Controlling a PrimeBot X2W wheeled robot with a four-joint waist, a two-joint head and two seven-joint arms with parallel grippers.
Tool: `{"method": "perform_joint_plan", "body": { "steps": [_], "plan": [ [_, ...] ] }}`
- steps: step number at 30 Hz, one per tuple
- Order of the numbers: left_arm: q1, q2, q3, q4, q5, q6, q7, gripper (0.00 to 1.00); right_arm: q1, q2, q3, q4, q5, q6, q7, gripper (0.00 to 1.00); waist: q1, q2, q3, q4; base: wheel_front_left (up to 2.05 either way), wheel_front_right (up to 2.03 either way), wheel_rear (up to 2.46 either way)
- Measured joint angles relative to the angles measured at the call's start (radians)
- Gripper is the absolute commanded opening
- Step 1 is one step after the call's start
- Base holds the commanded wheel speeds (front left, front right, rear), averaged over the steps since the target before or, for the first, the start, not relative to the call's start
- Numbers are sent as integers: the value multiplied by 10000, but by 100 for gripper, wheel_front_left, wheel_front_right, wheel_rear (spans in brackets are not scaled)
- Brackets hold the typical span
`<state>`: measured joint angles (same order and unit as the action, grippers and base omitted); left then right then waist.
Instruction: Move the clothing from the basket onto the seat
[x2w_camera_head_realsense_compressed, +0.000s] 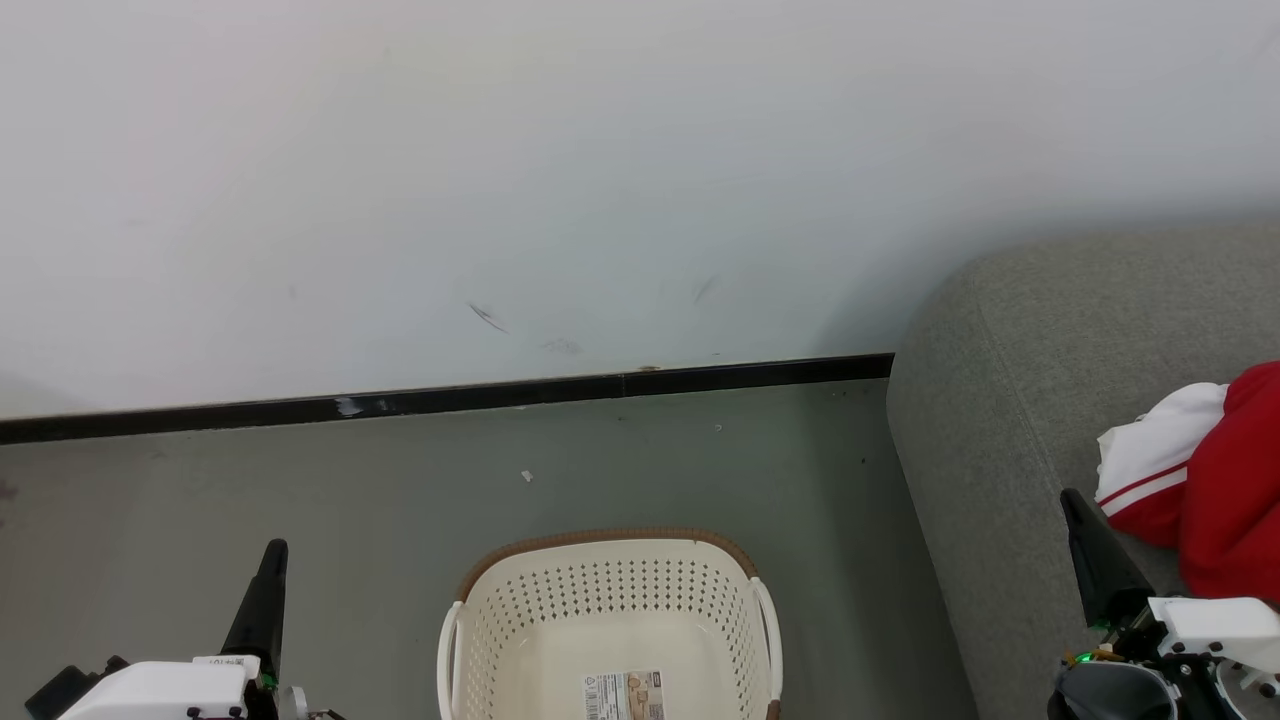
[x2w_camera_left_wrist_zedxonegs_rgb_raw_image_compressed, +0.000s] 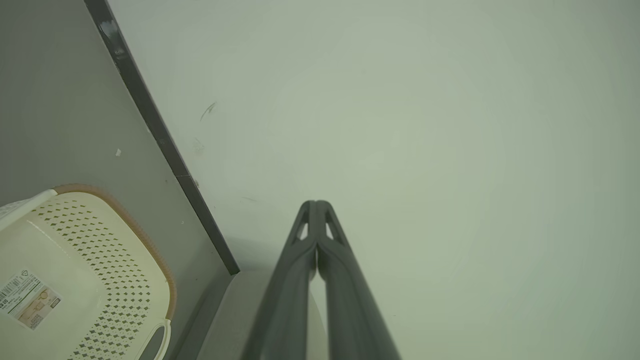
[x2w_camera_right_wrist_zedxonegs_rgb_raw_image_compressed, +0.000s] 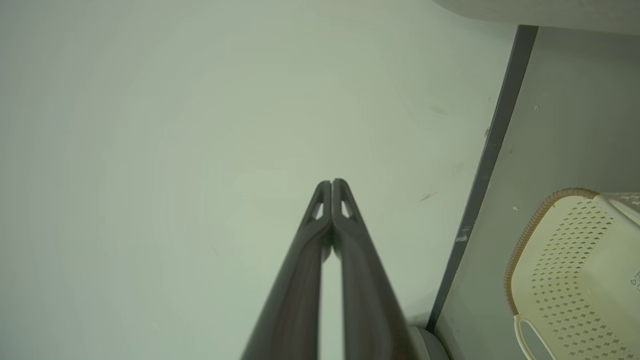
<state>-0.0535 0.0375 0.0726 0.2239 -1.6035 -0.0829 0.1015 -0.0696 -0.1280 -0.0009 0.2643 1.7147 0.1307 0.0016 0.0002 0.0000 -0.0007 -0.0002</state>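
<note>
The cream perforated basket (x2w_camera_head_realsense_compressed: 610, 620) with a brown rim stands on the floor at bottom centre, holding nothing but a paper label on its bottom; its wall also shows in the wrist views (x2w_camera_left_wrist_zedxonegs_rgb_raw_image_compressed: 95, 270) (x2w_camera_right_wrist_zedxonegs_rgb_raw_image_compressed: 575, 260). Red and white clothing (x2w_camera_head_realsense_compressed: 1200, 470) lies bunched on the grey seat (x2w_camera_head_realsense_compressed: 1010, 400) at the right edge. My left gripper (x2w_camera_head_realsense_compressed: 272, 550) is shut and empty, left of the basket, its tips together in its wrist view (x2w_camera_left_wrist_zedxonegs_rgb_raw_image_compressed: 316, 204). My right gripper (x2w_camera_head_realsense_compressed: 1072, 500) is shut and empty over the seat, just left of the clothing, tips together (x2w_camera_right_wrist_zedxonegs_rgb_raw_image_compressed: 332, 182).
A pale wall (x2w_camera_head_realsense_compressed: 600, 180) with a black baseboard (x2w_camera_head_realsense_compressed: 450, 398) runs behind the basket. Grey floor (x2w_camera_head_realsense_compressed: 350, 480) lies between the wall, the basket and the seat's rounded side.
</note>
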Motion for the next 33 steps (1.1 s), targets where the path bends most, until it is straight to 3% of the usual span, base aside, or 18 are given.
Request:
{"method": "perform_joint_plan", "body": {
  "steps": [33],
  "plan": [
    [-10, -2, 4, 48, 0, -4, 0, 0, -1, -4, 2, 8, 2, 0, -2, 0, 0, 0, -1, 0, 0, 0, 0]
  ]
}}
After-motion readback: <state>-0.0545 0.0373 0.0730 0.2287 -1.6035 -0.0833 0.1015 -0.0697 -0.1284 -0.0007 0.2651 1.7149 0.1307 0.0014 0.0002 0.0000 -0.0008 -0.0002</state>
